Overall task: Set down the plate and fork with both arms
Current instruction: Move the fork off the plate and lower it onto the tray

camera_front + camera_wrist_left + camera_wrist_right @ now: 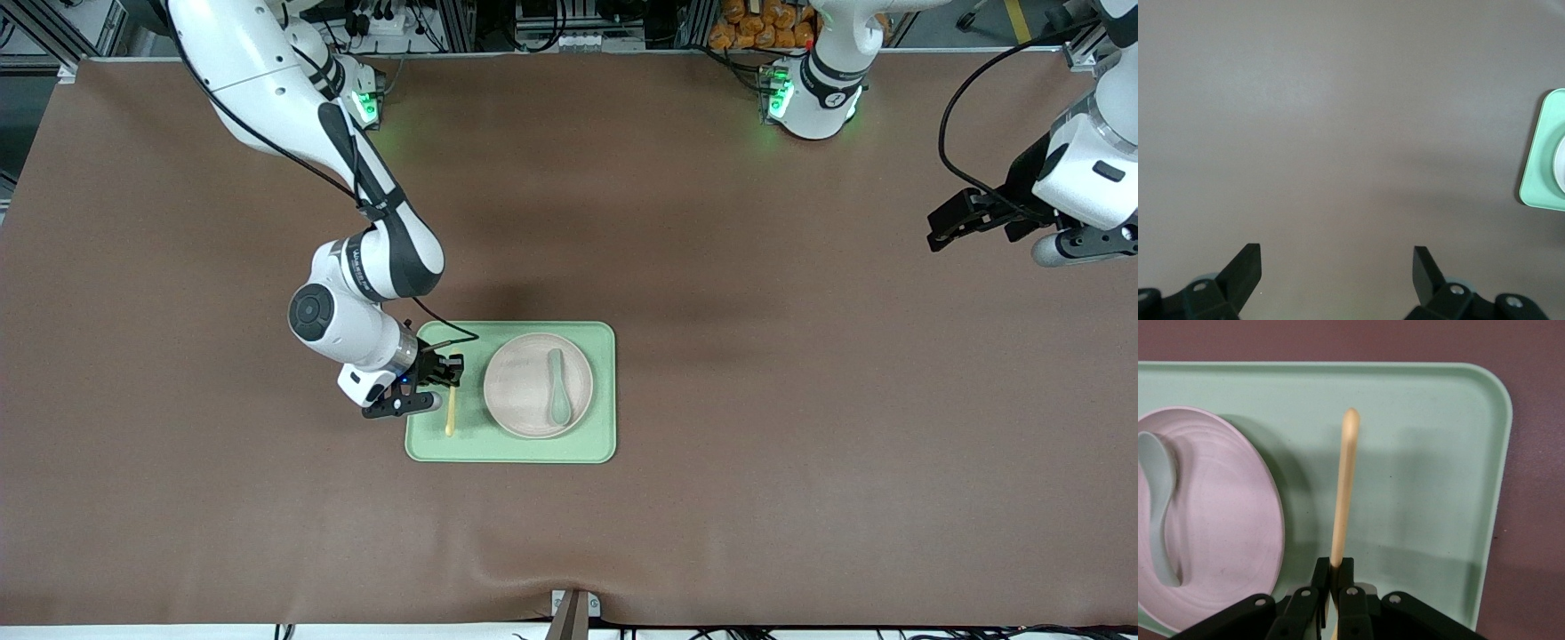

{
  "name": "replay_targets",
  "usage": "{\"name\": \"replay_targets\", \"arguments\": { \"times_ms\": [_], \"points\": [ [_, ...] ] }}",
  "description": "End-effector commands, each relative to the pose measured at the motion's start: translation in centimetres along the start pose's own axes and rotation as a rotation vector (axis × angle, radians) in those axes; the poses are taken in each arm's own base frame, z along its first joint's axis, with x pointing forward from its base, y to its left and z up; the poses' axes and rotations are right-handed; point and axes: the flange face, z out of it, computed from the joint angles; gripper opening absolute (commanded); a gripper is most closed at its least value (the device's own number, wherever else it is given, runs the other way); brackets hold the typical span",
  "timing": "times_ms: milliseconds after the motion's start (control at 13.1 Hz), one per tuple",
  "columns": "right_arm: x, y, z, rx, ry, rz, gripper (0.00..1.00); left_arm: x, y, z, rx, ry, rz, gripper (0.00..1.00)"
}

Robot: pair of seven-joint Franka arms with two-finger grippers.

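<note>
A pale-yellow fork (451,414) sits low over the light-green tray (507,451), beside the plate toward the right arm's end. My right gripper (447,375) is shut on one end of it. In the right wrist view the fork (1345,487) runs out from the right gripper (1336,568) with its rounded end free and its tines hidden. The round off-white plate (517,384) lies on the tray and carries a grey-green spoon (558,393). My left gripper (942,227) hangs open and holds nothing over bare table near the left arm's end, where that arm waits.
The right wrist view shows the plate (1225,520), the spoon (1161,513) and the tray (1425,487). In the left wrist view the left gripper (1337,260) is over brown table cover, with a tray corner (1541,160) at the edge. A brown cover (800,400) spans the table.
</note>
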Motion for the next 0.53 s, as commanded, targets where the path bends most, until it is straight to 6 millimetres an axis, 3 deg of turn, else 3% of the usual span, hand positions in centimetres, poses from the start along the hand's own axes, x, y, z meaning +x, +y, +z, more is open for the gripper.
{"name": "replay_targets", "arguments": {
  "times_ms": [0,457],
  "points": [
    [-1.2,0.3,0.2,0.043,0.038,0.022,0.00,-0.4,0.0,-0.3,-0.016,0.013,0.014,1.00],
    [-2.1,0.7,2.6,0.031,0.011,0.000,0.00,-0.3,0.0,-0.2,-0.016,0.010,0.014,1.00]
  ]
}}
